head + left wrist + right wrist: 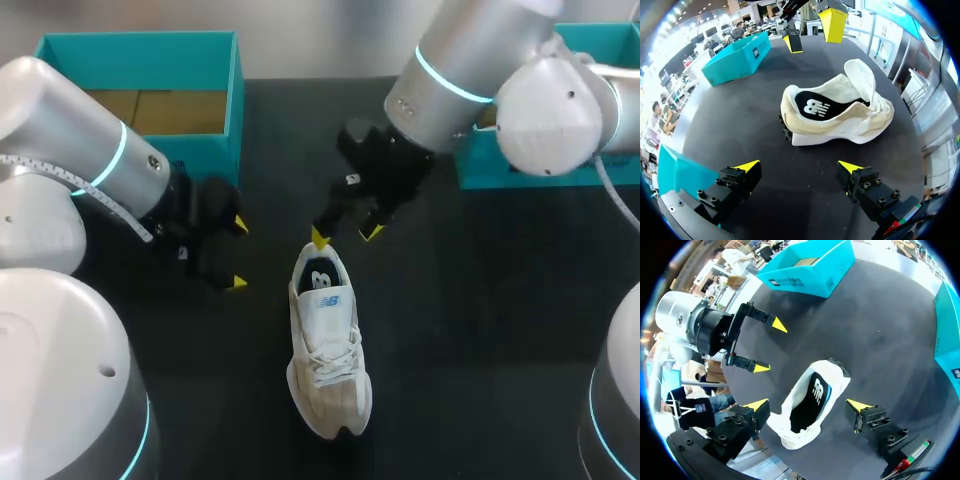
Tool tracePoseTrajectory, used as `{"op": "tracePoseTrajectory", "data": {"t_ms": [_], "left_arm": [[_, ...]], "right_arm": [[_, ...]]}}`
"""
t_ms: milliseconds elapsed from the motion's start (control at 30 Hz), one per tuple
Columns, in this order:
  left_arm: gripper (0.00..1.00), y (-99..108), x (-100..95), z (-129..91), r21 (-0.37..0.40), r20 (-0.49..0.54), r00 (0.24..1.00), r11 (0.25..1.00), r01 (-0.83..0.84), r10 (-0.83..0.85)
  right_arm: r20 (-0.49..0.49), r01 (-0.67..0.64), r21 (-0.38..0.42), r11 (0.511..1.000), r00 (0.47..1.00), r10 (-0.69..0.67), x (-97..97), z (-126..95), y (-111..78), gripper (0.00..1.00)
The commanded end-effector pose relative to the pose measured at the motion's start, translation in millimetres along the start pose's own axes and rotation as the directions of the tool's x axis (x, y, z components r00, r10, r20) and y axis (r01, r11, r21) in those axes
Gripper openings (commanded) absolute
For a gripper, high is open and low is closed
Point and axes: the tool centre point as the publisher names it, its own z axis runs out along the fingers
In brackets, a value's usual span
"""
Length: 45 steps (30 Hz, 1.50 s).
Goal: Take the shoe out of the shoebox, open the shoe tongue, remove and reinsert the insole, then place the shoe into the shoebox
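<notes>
On the head view: cream lace-up fabric sneaker (328,355) is standing upright on the black table (480,300), mid-table, heel far, toe near, outside both boxes. Open teal cardboard shoebox (140,60) is sitting far left, brown cardboard showing inside. Second teal cardboard box (520,165) is sitting far right, mostly hidden by the right arm. Left gripper (238,254) is hanging left of the heel, just near of the shoebox, fingers spread wide, gripping nothing. Right gripper (346,236) is hovering just far of the heel, fingers apart, gripping nothing. Can't tell whether one tip is touching the heel collar.

Left wrist view: left gripper (799,166) is showing both yellow tips wide apart, bare table between them. Sneaker (840,112) is sitting ahead of it, side-on. White padded tongue (862,80) is standing flipped up toward the toe, and the black insole with white logo (815,106) is lying inside. Right gripper (812,32) is hanging beyond the sneaker, spread. Second teal box (737,57) is sitting farther out, and a shoebox corner (675,172) is showing beside one finger.

Right wrist view: right gripper (809,405) is looking down into the sneaker (835,382), heel opening lying under and between the wide-spread fingers, no contact visible. Left gripper (771,346) is hanging beside the sneaker, apart from it, spread. Shoebox (805,265) is sitting beyond.
</notes>
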Motion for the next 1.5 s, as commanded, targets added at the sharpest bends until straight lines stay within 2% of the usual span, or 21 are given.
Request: {"op": "tracePoseTrajectory", "data": {"t_ms": [33, 367, 533, 800, 1067, 1500], "left_arm": [[1.00, 4, -6.7, -17, 0.001, -0.014, 1.000, 1.000, -0.012, 0.012], [1.00, 28, -23.5, -49, 0.010, -0.135, 0.988, 0.997, -0.080, 0.080], [1.00, 41, -31.5, -68, 0.017, -0.182, 0.974, 0.991, -0.135, 0.136], [1.00, 62, -44.3, -97, 0.042, -0.280, 0.932, 0.973, -0.227, 0.229], [1.00, 82, -62.7, -128, 0.057, -0.317, 0.892, 0.945, -0.322, 0.323], [1.00, 111, -87.3, -166, 0.076, -0.336, 0.844, 0.906, -0.417, 0.417]], "right_arm": [[0.012, -0.003, -0.003, 1.000, 1.000, 0.003, 2.1, 1, -1.4, 1.00], [0.008, 0.012, -0.013, 1.000, 1.000, -0.012, 2.6, 0, 0.4, 1.00], [0.168, 0.016, 0.005, 1.000, 0.986, -0.017, -0.1, -20, 4.4, 1.00], [0.335, -0.048, 0.054, 0.997, 0.942, 0.027, -7.1, -43, 1.0, 1.00], [0.460, -0.159, 0.071, 0.985, 0.881, 0.110, 3.7, -45, 3.9, 1.00], [0.573, -0.266, -0.015, 0.964, 0.788, 0.227, 31.1, -32, 17.9, 1.00]]}}
